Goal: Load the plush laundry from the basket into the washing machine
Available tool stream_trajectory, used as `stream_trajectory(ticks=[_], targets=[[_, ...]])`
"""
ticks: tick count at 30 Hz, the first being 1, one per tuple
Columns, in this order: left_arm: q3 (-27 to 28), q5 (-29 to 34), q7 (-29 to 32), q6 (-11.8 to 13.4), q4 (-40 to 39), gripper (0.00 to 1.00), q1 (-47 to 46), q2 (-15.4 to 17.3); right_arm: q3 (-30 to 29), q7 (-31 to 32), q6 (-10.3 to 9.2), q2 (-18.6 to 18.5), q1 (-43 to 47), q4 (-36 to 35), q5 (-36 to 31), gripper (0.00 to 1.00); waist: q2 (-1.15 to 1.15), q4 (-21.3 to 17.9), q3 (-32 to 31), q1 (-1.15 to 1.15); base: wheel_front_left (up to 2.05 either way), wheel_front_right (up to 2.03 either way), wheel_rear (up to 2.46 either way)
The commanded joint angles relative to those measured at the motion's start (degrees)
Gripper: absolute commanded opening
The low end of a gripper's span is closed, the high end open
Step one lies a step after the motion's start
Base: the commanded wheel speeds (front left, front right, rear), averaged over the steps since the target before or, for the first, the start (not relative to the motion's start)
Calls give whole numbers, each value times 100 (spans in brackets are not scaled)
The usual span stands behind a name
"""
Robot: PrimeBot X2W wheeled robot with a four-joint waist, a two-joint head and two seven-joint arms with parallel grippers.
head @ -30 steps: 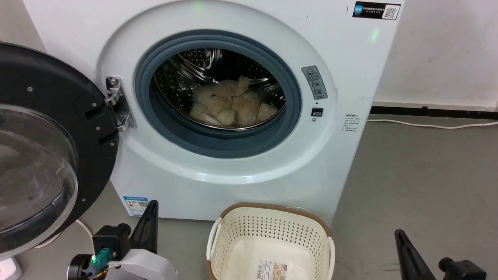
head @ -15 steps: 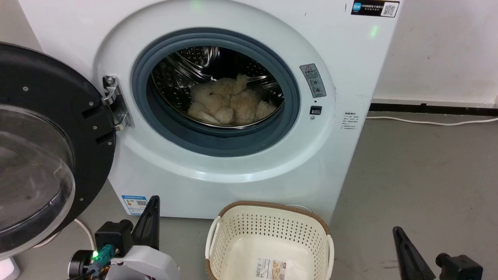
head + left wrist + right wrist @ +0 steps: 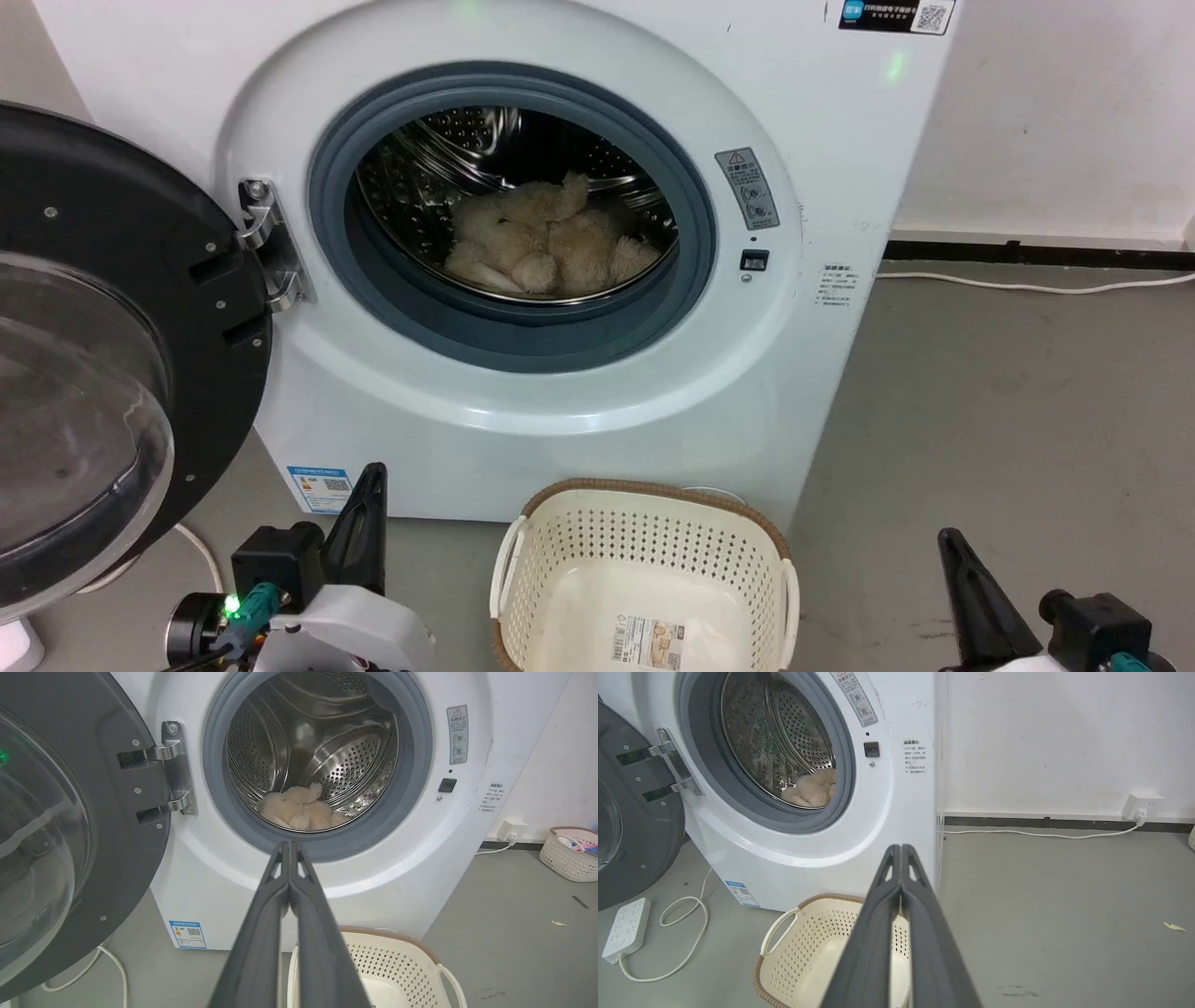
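Note:
The cream-beige plush laundry (image 3: 546, 247) lies inside the steel drum of the white washing machine (image 3: 560, 392), whose black-framed glass door (image 3: 112, 355) stands swung open to the left. The plush laundry (image 3: 301, 809) also shows through the porthole from the left wrist. The cream basket (image 3: 644, 579) sits on the floor before the washer with nothing in it but the label on its bottom. My left gripper (image 3: 373, 471) is low at the left of the basket, fingers pressed together and holding nothing. My right gripper (image 3: 948, 537) is low at the right, shut on nothing.
A white power strip (image 3: 626, 926) and its looped cord lie on the floor left of the washer. A white cable (image 3: 1027, 285) runs along the wall base at right. Another small basket (image 3: 572, 854) with clothes stands far right by the wall.
The head camera has tilted slightly, so the whole scene has shifted up and left. Both grippers rose a little at the bottom edge. The plush and basket stayed put.

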Motion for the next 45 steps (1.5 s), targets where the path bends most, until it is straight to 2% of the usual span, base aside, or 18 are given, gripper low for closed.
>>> stream_trajectory(ticks=[1, 45], targets=[[75, 104, 35, -30, -47, 0, 105, -43, 10, 46, -2, -1, -113, -51, -54, 0, 0, -4, 6, 0, 0, 0, 0], [841, 1198, 505, -405, -409, 0, 232, -675, 47, 575, -3, -2, -427, -313, -512, 0, 0, -108, 158, 0, 0, 0, 0]])
